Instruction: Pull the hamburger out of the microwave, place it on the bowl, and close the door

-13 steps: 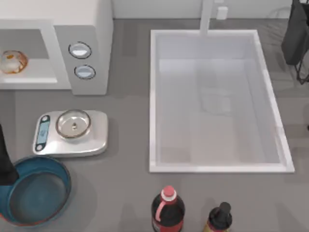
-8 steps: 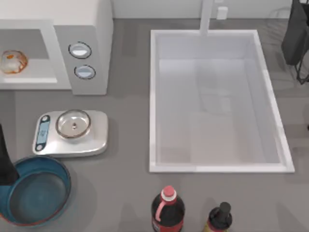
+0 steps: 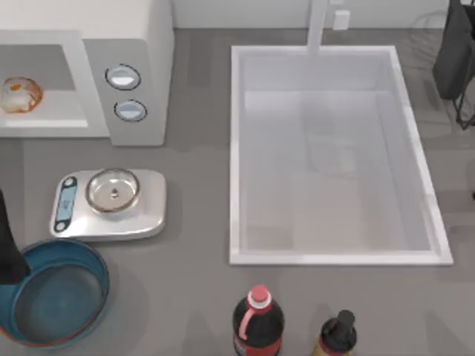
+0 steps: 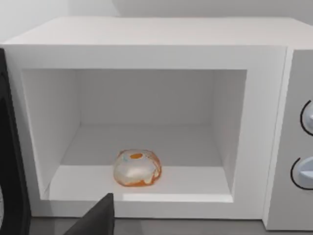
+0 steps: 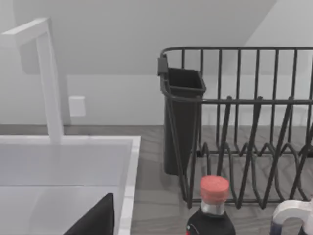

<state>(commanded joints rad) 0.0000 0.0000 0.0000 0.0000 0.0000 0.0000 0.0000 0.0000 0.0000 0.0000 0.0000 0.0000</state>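
Note:
The hamburger (image 3: 20,95) lies on the floor of the open white microwave (image 3: 126,44) at the table's far left. The left wrist view shows the hamburger (image 4: 137,168) just inside the cavity's front edge. A dark panel (image 4: 11,147) stands at one side of the opening; it looks like the open door. The blue bowl (image 3: 56,302) sits at the front left corner with nothing in it. My left arm (image 3: 9,248) hangs over the bowl's left rim, in front of the microwave and well short of the hamburger. A dark part of the left gripper (image 4: 98,220) shows low in its wrist view.
A silver scale with a steel dish (image 3: 113,189) stands between microwave and bowl. A white sink (image 3: 236,148) fills the middle and right. Two bottles (image 3: 257,322) stand at the front edge, a black dish rack (image 5: 234,122) at the back right. My right arm is parked by the rack.

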